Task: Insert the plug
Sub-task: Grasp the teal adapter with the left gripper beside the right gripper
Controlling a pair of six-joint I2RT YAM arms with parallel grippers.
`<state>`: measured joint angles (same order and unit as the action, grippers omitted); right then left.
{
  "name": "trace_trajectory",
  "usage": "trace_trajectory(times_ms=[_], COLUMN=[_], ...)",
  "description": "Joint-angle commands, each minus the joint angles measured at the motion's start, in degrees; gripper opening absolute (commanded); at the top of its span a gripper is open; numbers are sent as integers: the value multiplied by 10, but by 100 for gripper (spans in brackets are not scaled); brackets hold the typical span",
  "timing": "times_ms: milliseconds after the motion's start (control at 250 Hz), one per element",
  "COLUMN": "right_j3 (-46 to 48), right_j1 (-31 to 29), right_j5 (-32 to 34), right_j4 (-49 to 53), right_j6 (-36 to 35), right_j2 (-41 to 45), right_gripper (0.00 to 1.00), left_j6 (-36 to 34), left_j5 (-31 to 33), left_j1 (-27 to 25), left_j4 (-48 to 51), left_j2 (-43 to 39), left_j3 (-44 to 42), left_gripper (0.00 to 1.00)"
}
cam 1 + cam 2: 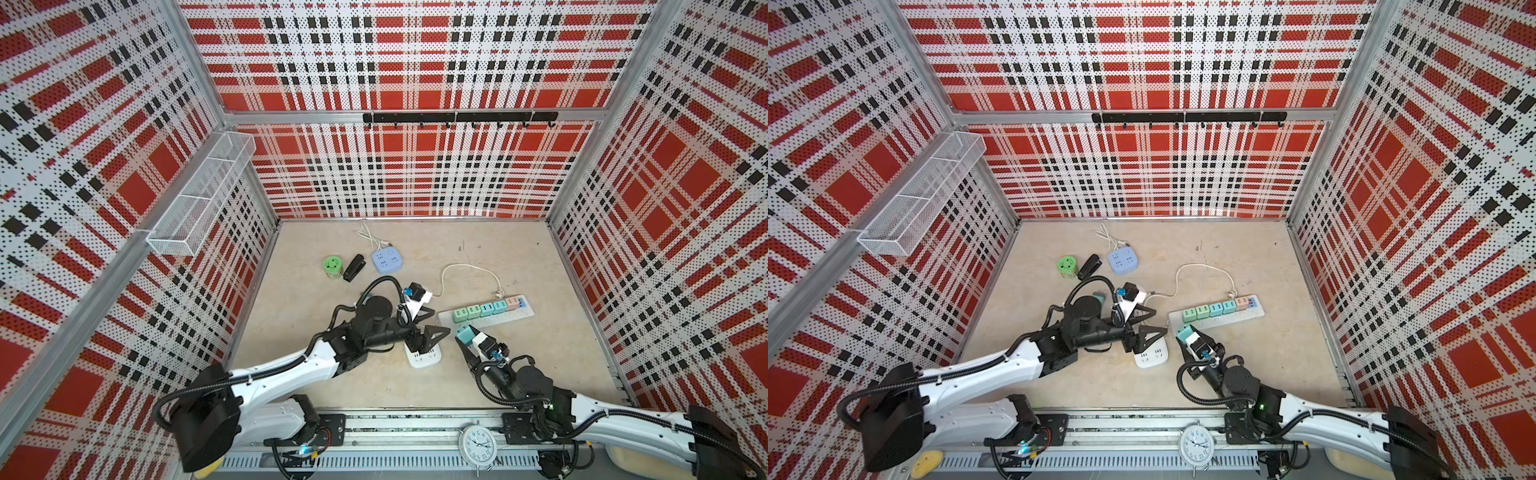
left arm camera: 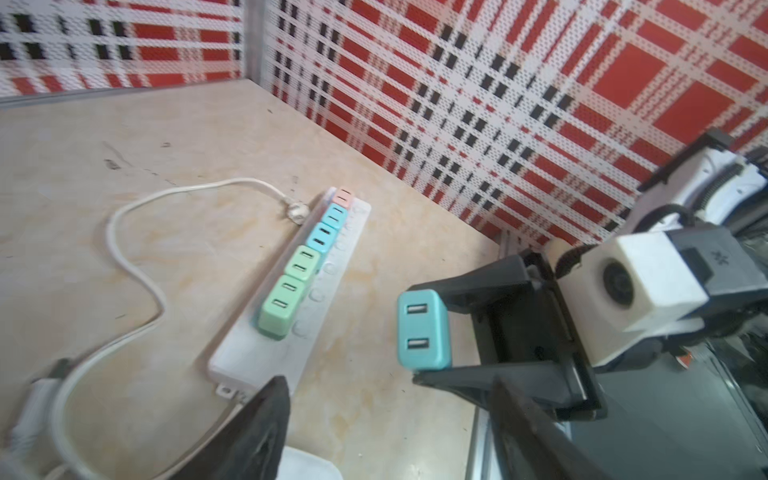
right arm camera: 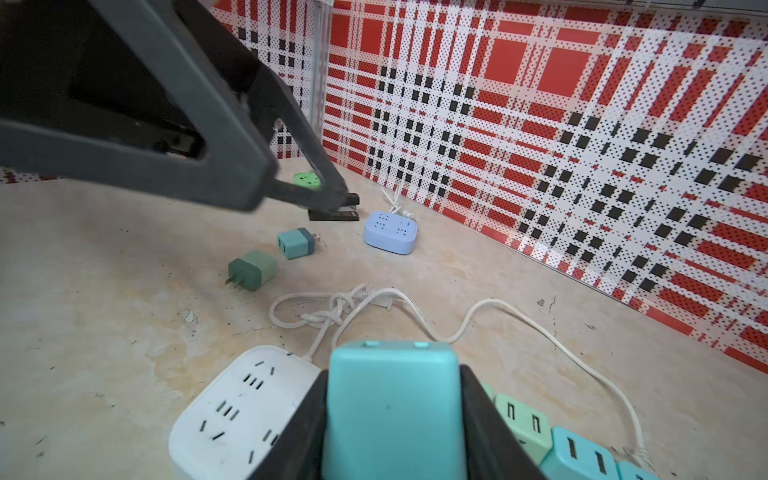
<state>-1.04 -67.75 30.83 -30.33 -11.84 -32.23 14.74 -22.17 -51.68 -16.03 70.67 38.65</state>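
Teal plug (image 2: 423, 330) clamped in R end effector (image 3: 392, 376), L end effector (image 1: 435, 322) part-open, empty, above white socket block (image 1: 426, 358)

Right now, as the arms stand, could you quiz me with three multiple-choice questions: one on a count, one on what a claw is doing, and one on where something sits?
1. How many plugs sit in the strip?
A. two
B. eight
C. five

2. The right gripper is:
A. open and empty
B. shut on a teal plug
C. shut on nothing

3. The white socket block lies:
A. on the table by the left gripper
B. on top of the strip
C. in the right gripper

Answers:
1 C: two green, two blue and one pink stand in a row.
2 B: its jaws press the teal plug's two sides in both wrist views.
3 A: it rests flat on the table just below the open left gripper.
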Motion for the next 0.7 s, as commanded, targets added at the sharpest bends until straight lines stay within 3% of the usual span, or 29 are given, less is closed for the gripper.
trace_trajectory(times_ms=[0,380,504,696], right_j3=[6,12,10,17], right_j1=[2,2,2,2], right_j5=[-41,-60,-60,-44], right_j4=[-50,-80,-86,-119], right_j6=[-23,-10,-10,-10], right_j2=[1,-21,-34,-54], right_gripper=[3,1,1,2], left_j6=[4,-9,-13,-21], left_j5=[-63,-75,-75,-80], left_j1=[-7,-61,-65,-70], left_j4=[-5,36,40,49], left_j2=[40,119,128,134], left_j3=[27,84,91,97], left_gripper=[74,67,59,32])
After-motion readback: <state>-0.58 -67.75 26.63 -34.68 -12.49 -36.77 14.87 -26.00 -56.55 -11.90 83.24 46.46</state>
